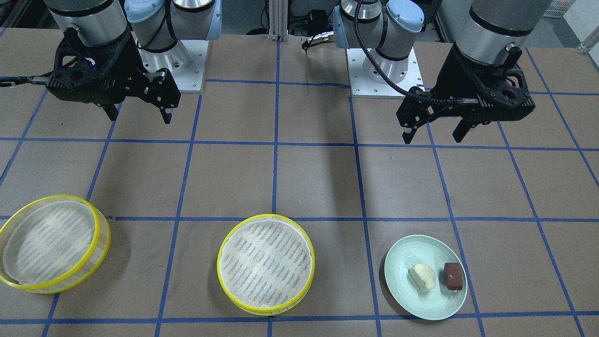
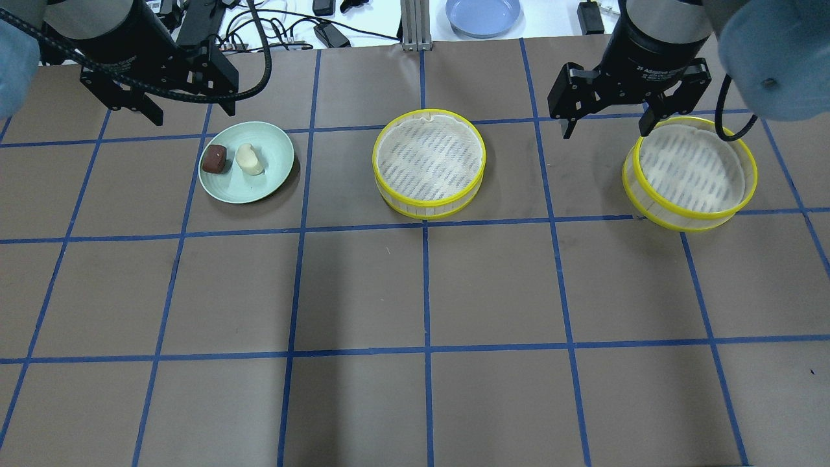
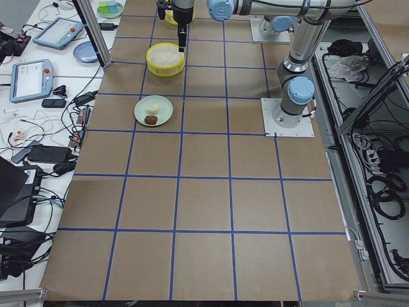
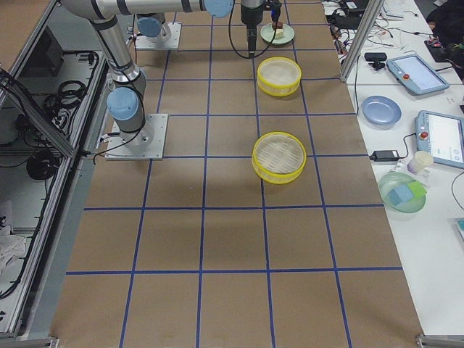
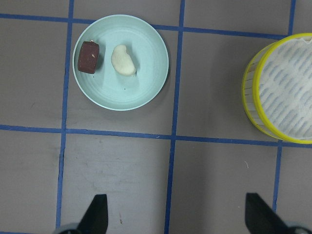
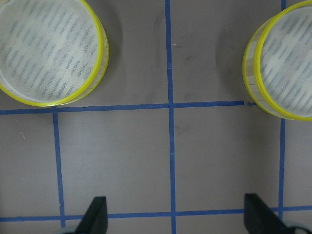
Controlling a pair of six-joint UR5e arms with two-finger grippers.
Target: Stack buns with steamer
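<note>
A pale cream-white bun (image 1: 423, 277) and a dark reddish-brown oblong bun (image 1: 453, 275) lie side by side on a light green plate (image 1: 412, 299). They also show in the left wrist view, the cream bun (image 5: 123, 60) beside the brown bun (image 5: 89, 57). One yellow-rimmed steamer (image 2: 430, 159) stands at the table's middle, another yellow-rimmed steamer (image 2: 690, 168) on my right side. My left gripper (image 2: 191, 111) is open and empty, raised above the table on the robot's side of the plate (image 2: 259, 188). My right gripper (image 2: 606, 126) is open and empty, raised between the two steamers.
The table is brown with a blue tape grid. The two arm bases (image 1: 173, 65) (image 1: 383, 70) stand at the robot's edge. A blue plate (image 2: 483, 14), cables and tablets lie on the bench beyond the far edge.
</note>
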